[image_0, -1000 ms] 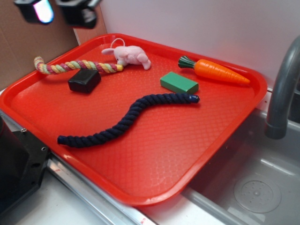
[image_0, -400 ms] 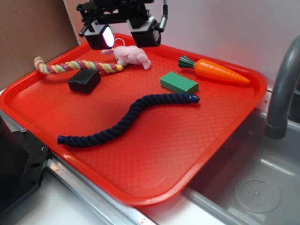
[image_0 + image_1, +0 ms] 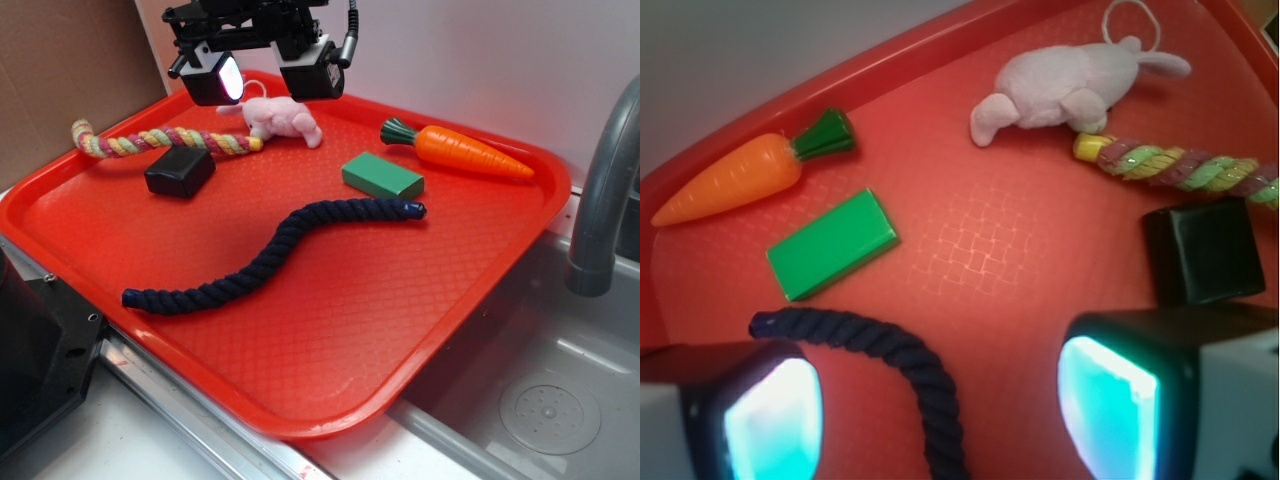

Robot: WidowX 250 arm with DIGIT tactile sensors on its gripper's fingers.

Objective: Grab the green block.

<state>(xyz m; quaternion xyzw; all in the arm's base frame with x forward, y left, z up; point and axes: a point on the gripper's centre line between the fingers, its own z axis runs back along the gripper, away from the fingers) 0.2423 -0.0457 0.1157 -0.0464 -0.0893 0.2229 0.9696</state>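
The green block [image 3: 382,176] lies flat on the red tray [image 3: 400,300], right of centre, just above the end of a dark blue rope [image 3: 270,255]. In the wrist view the green block [image 3: 832,245] sits at upper left, below the carrot. My gripper [image 3: 262,75] hangs high above the tray's middle, over the dark blue rope, well apart from the block. Its jaws stand wide open with nothing between them; the fingers [image 3: 770,420] frame the dark blue rope [image 3: 910,370] far below.
An orange carrot [image 3: 460,150] lies behind the block. A pink plush toy [image 3: 280,118], a multicoloured rope [image 3: 160,142] and a glossy black block [image 3: 180,172] sit at the tray's back left. A sink [image 3: 540,400] and grey faucet [image 3: 600,190] are at right.
Over the last second my gripper came down and to the right from the top left corner to above the dark blue rope. It is still moving.
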